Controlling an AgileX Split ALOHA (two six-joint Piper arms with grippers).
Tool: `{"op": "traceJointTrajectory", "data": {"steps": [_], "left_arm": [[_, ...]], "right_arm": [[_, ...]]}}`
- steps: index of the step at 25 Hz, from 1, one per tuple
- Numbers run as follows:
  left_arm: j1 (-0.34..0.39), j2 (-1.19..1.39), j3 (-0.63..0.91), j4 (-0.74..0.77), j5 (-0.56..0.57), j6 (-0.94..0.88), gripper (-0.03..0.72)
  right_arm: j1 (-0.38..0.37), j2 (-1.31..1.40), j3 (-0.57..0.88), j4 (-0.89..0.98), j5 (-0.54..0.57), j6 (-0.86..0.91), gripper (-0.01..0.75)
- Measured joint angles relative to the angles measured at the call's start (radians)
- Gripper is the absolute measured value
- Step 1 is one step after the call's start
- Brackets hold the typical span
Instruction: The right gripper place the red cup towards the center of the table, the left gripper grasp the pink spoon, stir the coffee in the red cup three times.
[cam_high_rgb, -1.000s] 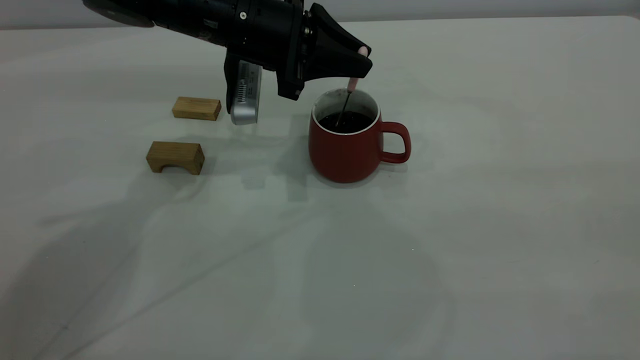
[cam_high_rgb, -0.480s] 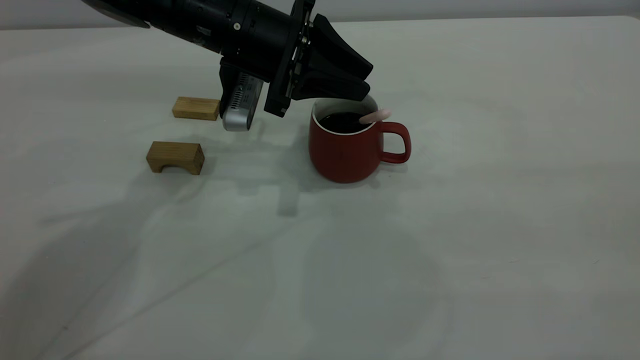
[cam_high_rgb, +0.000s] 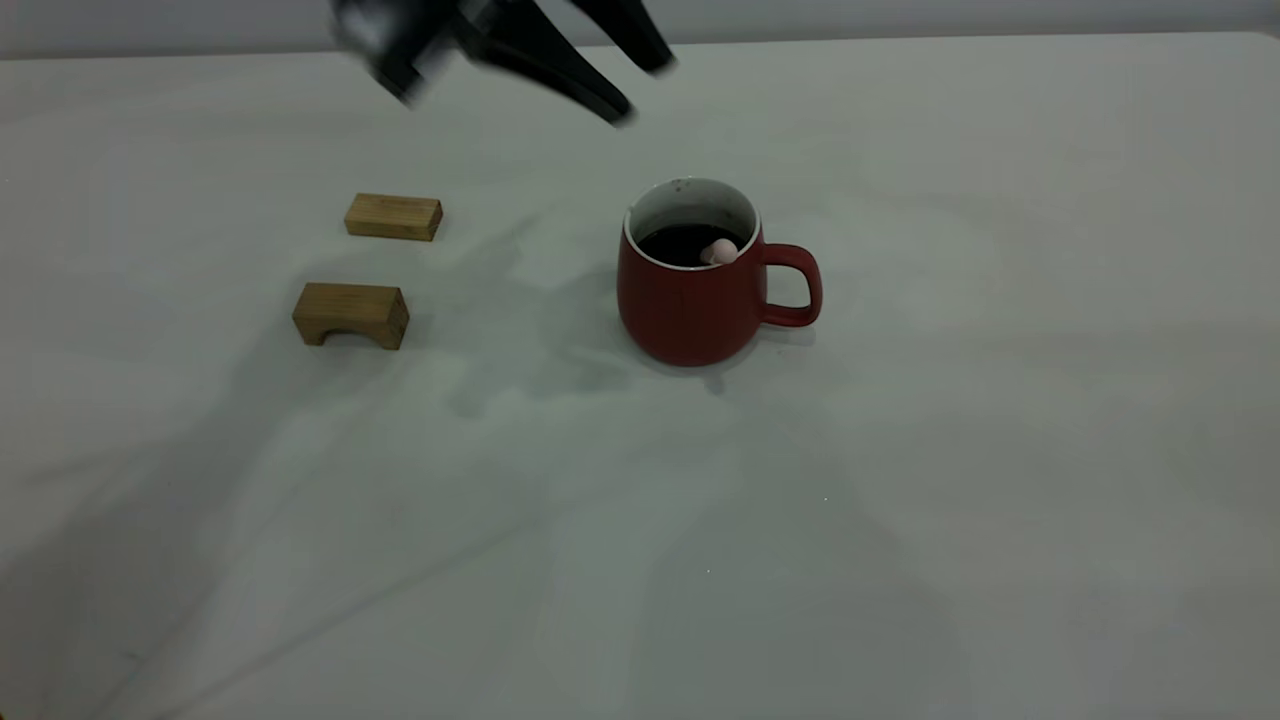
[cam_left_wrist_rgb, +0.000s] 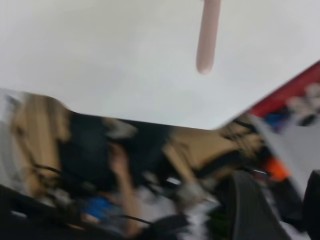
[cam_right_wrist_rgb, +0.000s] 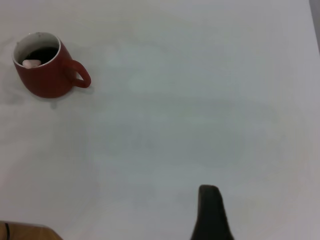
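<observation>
The pink spoon (cam_high_rgb: 718, 251) sits in the coffee (cam_high_rgb: 685, 244) inside the red cup (cam_high_rgb: 690, 300). The left gripper (cam_high_rgb: 640, 85) hangs high above, jaws partly open and empty. The right gripper's (cam_right_wrist_rgb: 210, 212) jaws: cannot tell.

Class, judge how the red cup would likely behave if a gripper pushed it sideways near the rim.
The red cup looks ceramic, so probably rigid and breakable. It holds coffee fairly high, so a rim push may slosh it. Its rounded, wide body suggests sliding rather than tipping.

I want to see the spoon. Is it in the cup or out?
In. The pink spoon sits inside the red cup, its handle tip showing above the coffee.
</observation>
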Motion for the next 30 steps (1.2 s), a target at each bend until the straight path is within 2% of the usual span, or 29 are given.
{"op": "traceJointTrajectory", "data": {"steps": [6, 11, 15, 20, 30], "left_arm": [[0.002, -0.181, -0.076, 0.372, 0.065, 0.023, 0.342], [0.002, -0.345, -0.083, 0.704, 0.102, 0.209, 0.342], [0.002, -0.45, -0.073, 0.879, 0.102, 0.266, 0.342], [0.002, -0.556, 0.017, 0.955, 0.102, 0.326, 0.342], [0.002, -0.877, 0.439, 1.029, 0.102, 0.307, 0.342]], "right_arm": [[0.0, 0.0, 0.0, 0.0, 0.0, 0.0, 0.586], [0.0, 0.0, 0.0, 0.0, 0.0, 0.0, 0.586], [0.0, 0.0, 0.0, 0.0, 0.0, 0.0, 0.586], [0.0, 0.0, 0.0, 0.0, 0.0, 0.0, 0.586], [0.0, 0.0, 0.0, 0.0, 0.0, 0.0, 0.585]]}}
